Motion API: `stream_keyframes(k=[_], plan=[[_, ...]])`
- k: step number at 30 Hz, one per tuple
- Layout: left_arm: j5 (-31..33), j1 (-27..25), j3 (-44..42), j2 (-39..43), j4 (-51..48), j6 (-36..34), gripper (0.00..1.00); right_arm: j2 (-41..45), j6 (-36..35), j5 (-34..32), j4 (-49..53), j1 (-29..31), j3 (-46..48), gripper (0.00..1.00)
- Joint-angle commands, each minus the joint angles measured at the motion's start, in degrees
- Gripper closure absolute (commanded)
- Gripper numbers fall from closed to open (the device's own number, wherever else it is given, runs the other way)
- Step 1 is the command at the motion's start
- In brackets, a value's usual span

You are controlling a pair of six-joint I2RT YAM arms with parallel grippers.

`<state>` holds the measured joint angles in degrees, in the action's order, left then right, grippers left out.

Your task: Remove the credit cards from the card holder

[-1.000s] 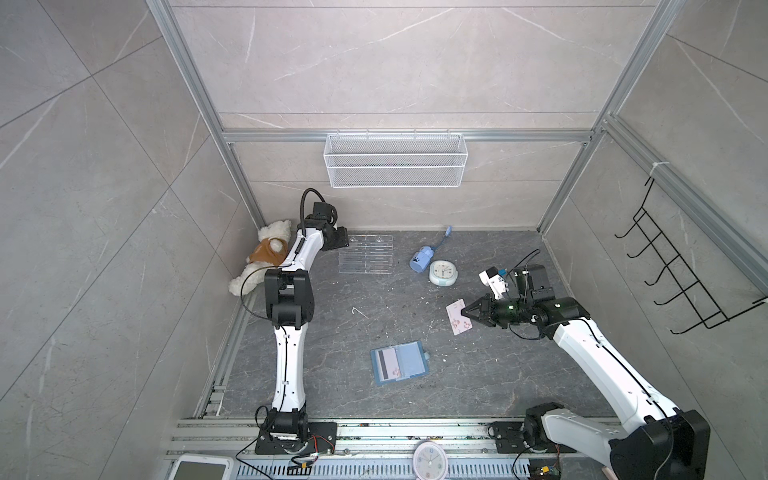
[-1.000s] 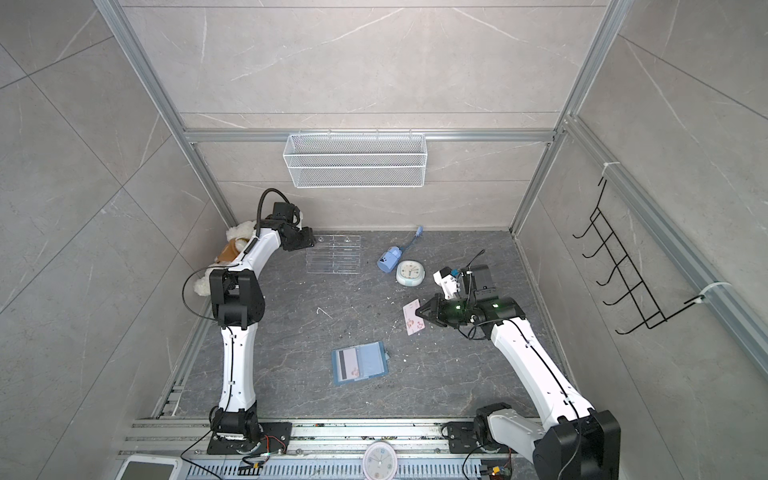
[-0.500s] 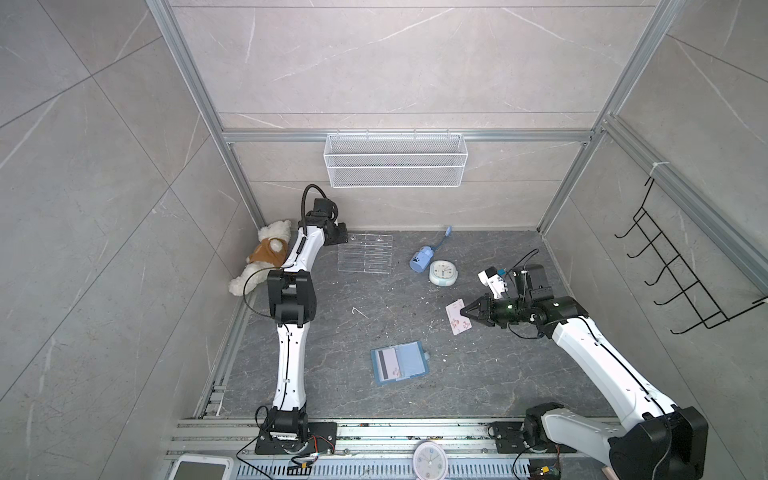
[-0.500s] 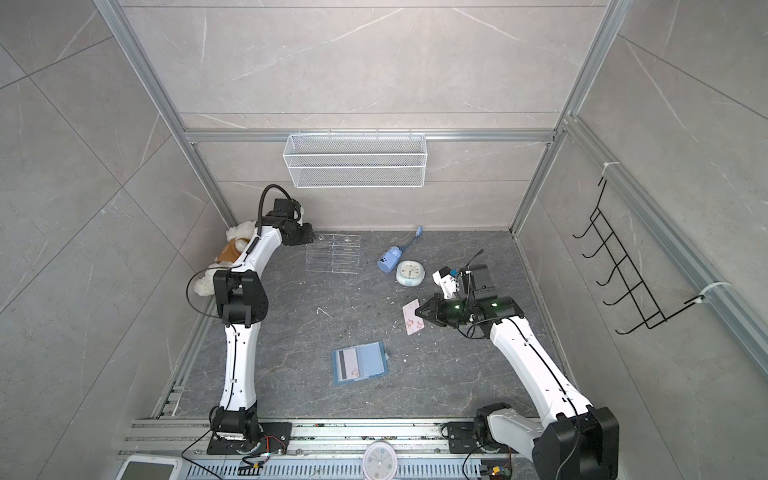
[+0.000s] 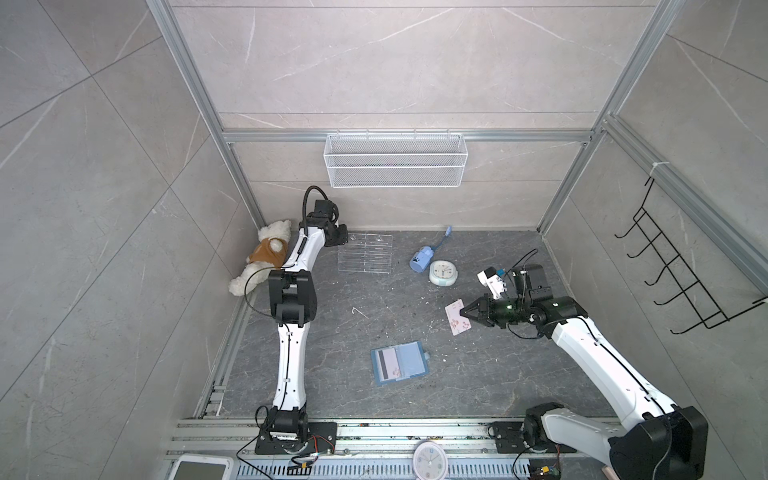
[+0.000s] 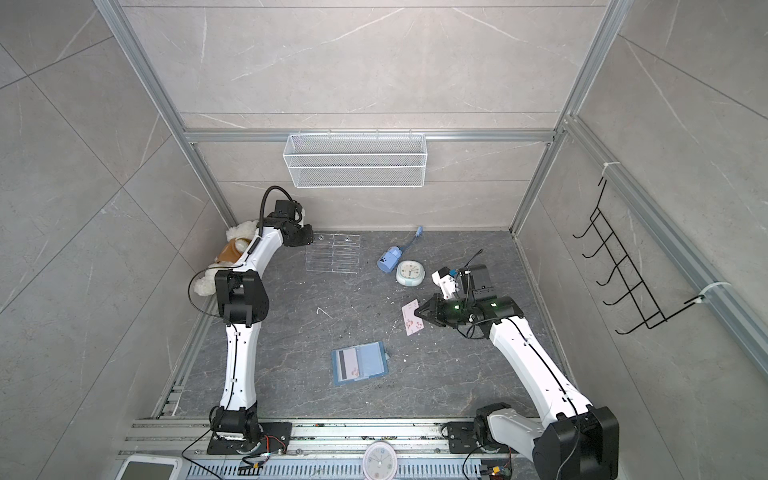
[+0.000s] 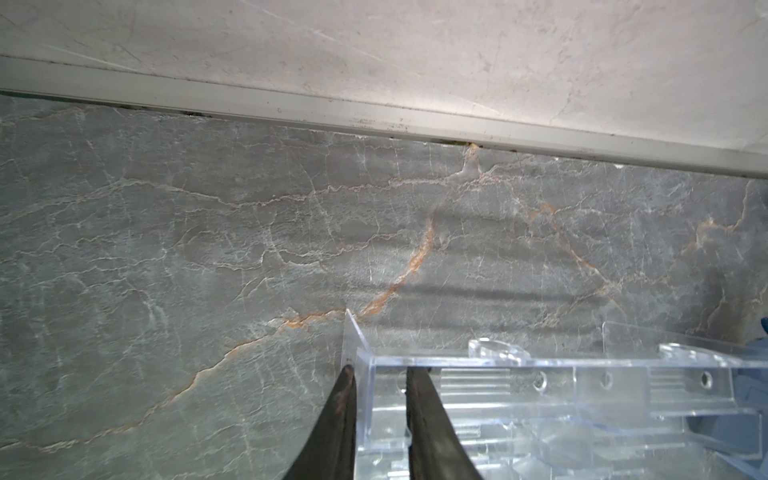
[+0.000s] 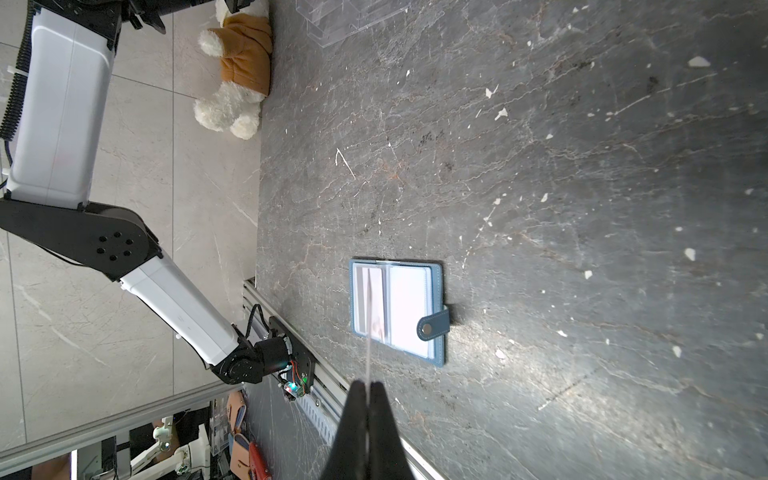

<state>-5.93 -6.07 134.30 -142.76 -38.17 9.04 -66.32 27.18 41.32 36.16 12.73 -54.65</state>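
Bearing card holder [image 5: 400, 363], dark veined tabletop [image 5: 332, 332], pale-tiled walls [image 5: 395, 62]

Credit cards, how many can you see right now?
2. One credit card is pinched in the right gripper; another credit card sits in the open card holder, dark stripe up. More may be hidden inside it.

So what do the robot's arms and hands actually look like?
The left arm and right arm are glossy white shells with bulky black joints. Thin black cables run along them; a ribbed black hose loops by the left wrist. The left hand and right hand each have two dark, tapered fingers.
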Motion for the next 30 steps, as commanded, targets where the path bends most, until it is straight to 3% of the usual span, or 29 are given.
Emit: stream_keyframes(k=[1,10,23,30], plan=[[3.22,-0.73,-3.04,4.25,-1.53,-0.21,0.83,1.26,-0.55,-0.09,-0.67,0.3,0.59,1.0],[8.8,-2.86,-13.54,13.72,0.65,6.88,1.0,3.41,-0.29,-0.28,0.25,0.37,0.84,1.0],[15.53,-9.62,-29.08,30.02,-2.33,18.35,1.0,8.88,-0.72,-1.42,4.13,0.36,1.3,1.0],[17.58,-17.06,-37.41,37.04,-1.38,22.95,1.0,12.43,-1.6,-1.59,7.04,0.37,1.34,1.0]])
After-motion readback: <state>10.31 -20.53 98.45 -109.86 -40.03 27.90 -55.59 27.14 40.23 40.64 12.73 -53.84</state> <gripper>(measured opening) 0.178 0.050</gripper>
